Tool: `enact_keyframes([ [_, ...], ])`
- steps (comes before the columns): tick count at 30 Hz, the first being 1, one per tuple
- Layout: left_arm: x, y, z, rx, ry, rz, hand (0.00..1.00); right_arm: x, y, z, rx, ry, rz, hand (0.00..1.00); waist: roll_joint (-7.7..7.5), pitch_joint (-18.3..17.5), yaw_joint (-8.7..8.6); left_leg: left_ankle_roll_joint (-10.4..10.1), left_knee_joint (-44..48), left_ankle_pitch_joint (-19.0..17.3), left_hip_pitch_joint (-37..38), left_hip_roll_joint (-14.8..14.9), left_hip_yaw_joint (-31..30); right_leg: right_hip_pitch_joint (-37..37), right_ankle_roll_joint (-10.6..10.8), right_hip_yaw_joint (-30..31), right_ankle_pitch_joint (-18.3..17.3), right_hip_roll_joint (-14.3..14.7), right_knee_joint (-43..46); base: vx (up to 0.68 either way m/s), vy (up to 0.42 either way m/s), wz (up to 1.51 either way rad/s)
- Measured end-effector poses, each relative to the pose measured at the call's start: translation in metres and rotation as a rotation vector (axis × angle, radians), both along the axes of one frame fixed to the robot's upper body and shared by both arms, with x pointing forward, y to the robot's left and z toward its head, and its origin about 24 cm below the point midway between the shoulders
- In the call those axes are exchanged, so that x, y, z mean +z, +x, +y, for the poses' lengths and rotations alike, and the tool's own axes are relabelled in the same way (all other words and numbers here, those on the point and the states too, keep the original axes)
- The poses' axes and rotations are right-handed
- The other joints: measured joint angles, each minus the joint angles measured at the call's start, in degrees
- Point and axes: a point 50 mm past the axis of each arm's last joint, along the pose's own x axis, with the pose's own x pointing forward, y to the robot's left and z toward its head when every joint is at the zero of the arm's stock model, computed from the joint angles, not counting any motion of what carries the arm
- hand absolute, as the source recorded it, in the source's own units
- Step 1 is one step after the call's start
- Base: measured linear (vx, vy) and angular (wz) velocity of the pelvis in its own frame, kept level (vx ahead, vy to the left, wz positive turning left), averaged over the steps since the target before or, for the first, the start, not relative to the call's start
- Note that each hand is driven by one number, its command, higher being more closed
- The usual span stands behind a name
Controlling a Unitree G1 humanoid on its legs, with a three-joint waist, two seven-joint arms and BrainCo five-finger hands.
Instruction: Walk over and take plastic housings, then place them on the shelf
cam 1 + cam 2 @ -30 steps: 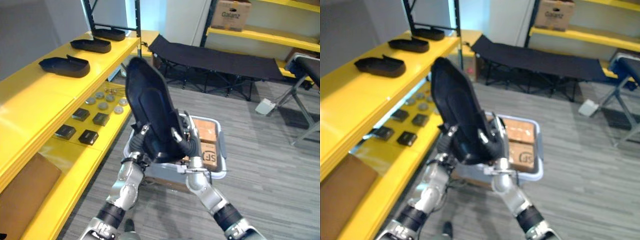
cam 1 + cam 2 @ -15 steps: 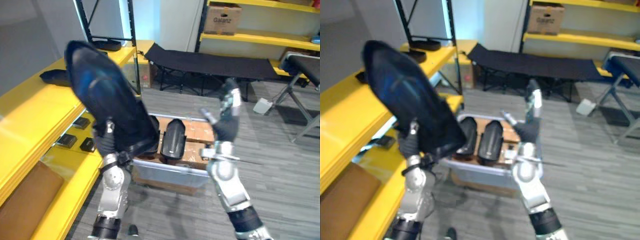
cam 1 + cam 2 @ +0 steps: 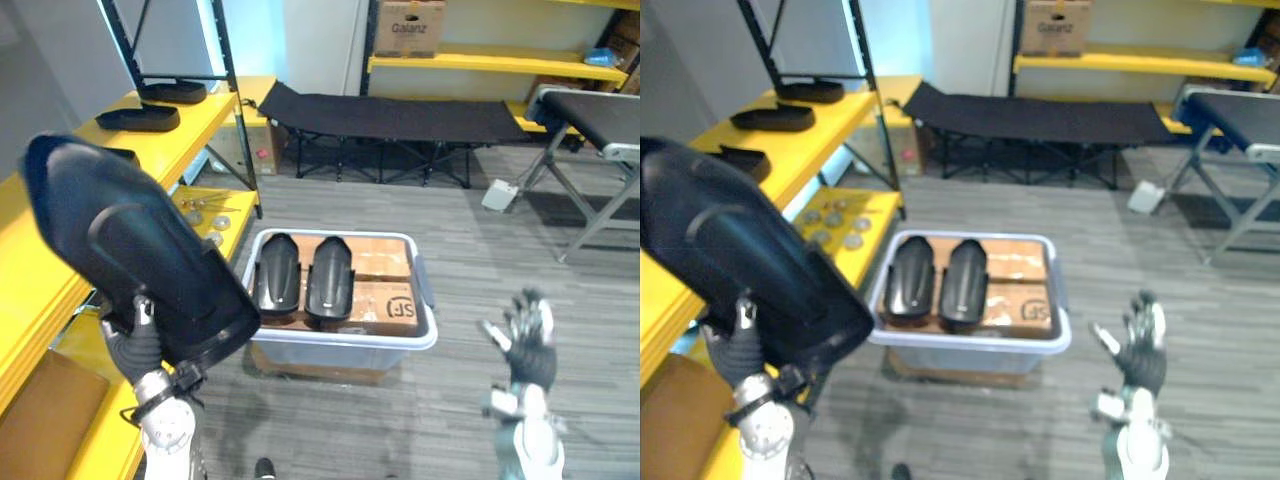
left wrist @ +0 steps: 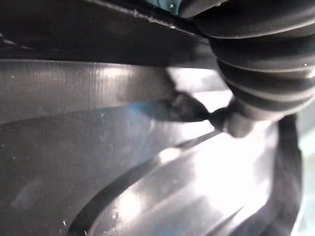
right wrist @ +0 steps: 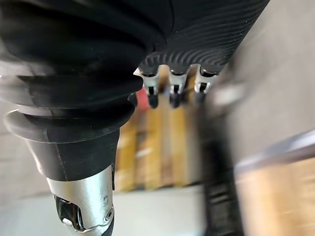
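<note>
- The right hand (image 5: 206, 34) is showing its dark ribbed cover, with silver, dark-tipped fingers (image 5: 171, 92) stretching out loosely in a row.
- Straight past the fingers, blurred yellow beams (image 5: 147, 147) are running away from them.
- Also past the fingers, a dark post (image 5: 219, 196) and a blurred tan surface (image 5: 280, 196) are showing.

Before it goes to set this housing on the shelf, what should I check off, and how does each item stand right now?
1. Grip: ok. The left robot hand is curled on the lower edge of the held housing.
2. Other hand clear: ok. The right robot hand is open and well apart from the housing.
3. Housing clear of the bin: ok, it is raised beside the bin.
4. Landing spot on the yellow shelf: cannot tell. The held housing hides the near stretch, and the shelved housings lie farther along.
5. More stock: ok, two housings are in the bin.
</note>
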Motion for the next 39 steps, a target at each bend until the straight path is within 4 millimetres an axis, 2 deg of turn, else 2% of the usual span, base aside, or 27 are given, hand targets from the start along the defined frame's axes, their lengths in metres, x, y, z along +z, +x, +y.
enact_keyframes([
  [2,0.002,0.0,-0.001,-0.02,0.014,-0.016,1.0,-0.004,-0.004,-0.007,-0.037,-0.006,0.012,0.0,0.17,-0.1,-0.07,0.0,0.0,0.0,0.1,0.0,0.0,0.0,0.0,0.0,0.0,0.0,0.1,0.0,0.0,0.0],
  [5,0.009,0.001,-0.001,-0.026,0.027,-0.048,1.0,0.0,0.0,-0.009,-0.042,-0.011,-0.023,0.0,0.26,-0.2,-0.15,0.2,0.0,-0.2,0.4,0.0,0.1,0.0,0.2,0.2,-0.2,-0.1,0.5,-0.03,0.006,0.0],
  [9,0.018,0.0,0.003,-0.013,0.058,-0.078,1.0,0.003,0.02,-0.001,-0.002,0.004,-0.071,0.0,0.29,-0.2,-0.03,0.0,0.0,-0.3,0.1,-0.2,-0.8,0.0,0.2,-0.2,-0.3,-0.2,0.5,-0.04,0.013,0.07],
  [12,0.025,0.0,0.007,0.018,0.076,-0.099,1.0,0.007,0.037,0.011,0.06,0.016,-0.103,0.0,0.55,-0.2,1.46,0.2,0.0,-0.1,-0.3,-0.5,-1.6,0.1,0.2,-1.0,-0.4,-0.5,0.6,-0.01,0.01,0.2],
  [15,0.033,0.002,0.011,0.035,0.098,-0.118,1.0,0.015,0.052,0.016,0.102,0.015,-0.144,0.0,0.87,-0.2,2.03,1.1,0.0,0.5,-2.2,-2.0,-5.7,0.8,0.8,-4.8,-1.1,-1.4,1.2,0.01,0.021,0.65],
  [16,0.037,0.001,0.016,0.054,0.147,-0.109,1.0,0.021,0.063,0.019,0.123,0.013,-0.174,0.0,1.09,-0.1,3.02,1.4,0.0,0.9,-3.4,-2.6,-7.7,0.6,1.1,-6.4,-1.9,-1.9,2.8,0.04,0.032,0.79],
  [19,0.04,-0.001,0.026,0.087,0.181,-0.103,1.0,0.03,0.079,0.029,0.166,0.014,-0.221,0.0,1.25,0.2,4.18,1.8,0.0,1.5,-5.2,-3.6,-12.1,-0.1,1.0,-6.5,-5.1,-2.0,6.2,0.04,-0.015,0.91],
  [20,0.041,-0.001,0.027,0.091,0.185,-0.109,1.0,0.031,0.082,0.034,0.179,0.02,-0.228,0.0,1.04,0.4,4.38,2.2,0.0,2.1,-6.5,-4.7,-16.5,0.0,0.5,-4.8,-8.1,-0.8,8.4,0.03,-0.085,1.39],
  [22,0.042,0.0,0.027,0.083,0.187,-0.11,1.0,0.031,0.082,0.037,0.18,0.024,-0.225,0.0,0.48,0.8,4.55,2.2,0.0,2.8,-7.6,-6.3,-21.8,0.2,-0.3,-3.3,-12.0,0.5,10.8,0.02,-0.138,1.67],
  [23,0.041,-0.003,0.03,0.083,0.185,-0.107,1.0,0.033,0.085,0.039,0.181,0.026,-0.23,0.0,-0.05,1.1,5.44,2.4,0.0,3.4,-8.0,-6.9,-24.0,0.4,-0.6,-4.3,-13.1,0.6,12.2,0.04,-0.133,1.3],
  [25,0.04,-0.005,0.033,0.087,0.155,-0.113,1.0,0.039,0.094,0.045,0.208,0.028,-0.255,0.0,-0.38,1.8,7.52,1.4,0.2,4.2,-8.1,-7.2,-26.4,1.9,-0.4,-6.6,-13.2,0.9,12.9,0.08,-0.131,0.73],
  [28,0.036,-0.013,0.033,0.1,0.148,-0.093,1.0,0.053,0.115,0.06,0.277,0.032,-0.312,0.0,-1.06,2.4,8.74,0.9,0.3,4.8,-7.8,-7.5,-29.5,4.0,-1.3,-7.0,-13.8,1.8,12.6,0.04,-0.09,0.62],
  [31,0.032,-0.019,0.032,0.092,0.14,-0.069,1.0,0.06,0.127,0.064,0.307,0.014,-0.334,0.0,-1.31,3.4,10.08,0.6,0.3,5.1,-7.9,-8.0,-31.6,5.6,-1.3,-9.5,-15.4,2.2,12.8,-0.03,-0.083,0.43],
  [32,0.03,-0.02,0.031,0.089,0.135,-0.063,1.0,0.06,0.127,0.064,0.308,0.005,-0.328,0.0,-1.1,3.7,10.23,1.4,0.3,4.6,-7.9,-8.0,-31.4,6.0,-1.2,-10.1,-15.4,2.3,12.9,-0.07,-0.062,0.75],
  [33,0.028,-0.021,0.03,0.066,0.128,-0.057,1.0,0.057,0.124,0.062,0.305,-0.012,-0.308,0.0,-0.22,5.1,9.9,3.6,0.6,3.5,-8.3,-7.3,-26.7,7.8,-1.2,-13.2,-15.4,2.5,12.4,-0.09,-0.052,1.3],
  [34,0.029,-0.018,0.028,0.016,0.128,-0.069,1.0,0.054,0.121,0.054,0.286,-0.037,-0.29,0.0,-0.62,6.1,8.31,5.5,3.3,2.2,-10.0,-6.2,-19.6,10.0,-0.9,-17.5,-15.2,2.8,11.7,-0.1,-0.048,1.59],
  [36,0.03,-0.015,0.022,-0.059,0.145,-0.077,1.0,0.051,0.112,0.037,0.251,-0.094,-0.254,0.0,0.54,7.1,7.68,7.7,6.7,0.5,-12.5,-4.6,-11.0,11.6,-0.6,-22.3,-15.5,2.9,11.6,-0.09,0.0,1.52],
  [37,0.029,-0.014,0.019,-0.092,0.154,-0.081,1.0,0.05,0.107,0.028,0.23,-0.122,-0.238,0.0,1.36,7.6,7.76,7.6,7.7,-1.2,-13.4,-4.1,-7.0,12.2,-0.8,-24.1,-16.0,2.6,11.0,-0.06,0.047,1.12],
  [38,0.03,-0.014,0.018,-0.101,0.16,-0.086,1.0,0.049,0.105,0.025,0.218,-0.125,-0.232,0.0,1.46,7.6,7.75,7.1,7.9,-1.9,-13.8,-3.9,-5.0,12.3,-1.0,-24.8,-16.5,1.8,10.7,-0.03,0.107,0.74],
  [39,0.031,-0.015,0.019,-0.102,0.174,-0.098,1.0,0.048,0.104,0.023,0.202,-0.122,-0.231,0.0,1.34,8.2,7.82,8.2,9.7,-1.6,-14.2,-3.5,-3.3,12.1,-0.8,-25.0,-17.3,0.7,11.4,0.0,0.093,0.29],
])
